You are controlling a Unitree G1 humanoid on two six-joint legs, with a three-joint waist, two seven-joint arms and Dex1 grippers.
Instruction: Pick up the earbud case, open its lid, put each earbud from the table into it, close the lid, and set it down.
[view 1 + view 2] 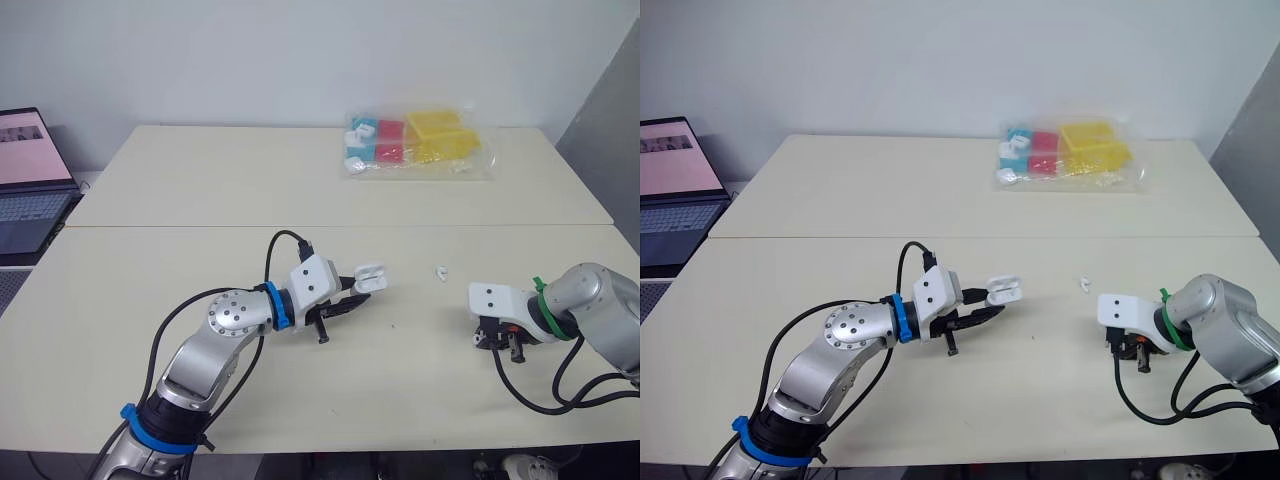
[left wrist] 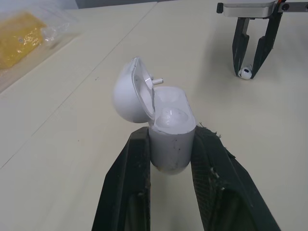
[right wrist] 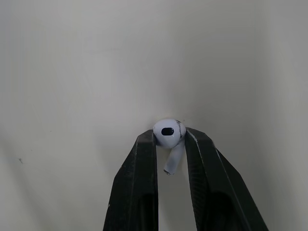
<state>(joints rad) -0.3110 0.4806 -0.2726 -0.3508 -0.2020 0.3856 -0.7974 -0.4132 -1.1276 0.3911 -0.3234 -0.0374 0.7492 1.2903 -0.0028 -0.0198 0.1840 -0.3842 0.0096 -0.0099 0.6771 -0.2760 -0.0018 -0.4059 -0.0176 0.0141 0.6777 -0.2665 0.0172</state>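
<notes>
My left gripper [image 1: 357, 291] is shut on the lower body of the white earbud case [image 2: 171, 127], held a little above the cream table [image 1: 200, 190] near its middle. The case's lid [image 2: 126, 91] stands hinged open, and the sockets inside look bare. To the right, my right gripper [image 1: 498, 342] points down at the table and is shut on one white earbud [image 3: 168, 131], pinched by its head with the stem hanging between the fingers. A second earbud [image 1: 440, 271] lies loose on the table between the two grippers, nearer the far side.
A clear plastic bag [image 1: 418, 146] of red, blue and yellow boxes lies at the table's far right. An open laptop [image 1: 28, 180] sits on a stand off the left edge. A seam [image 1: 150, 226] runs across the table behind the arms.
</notes>
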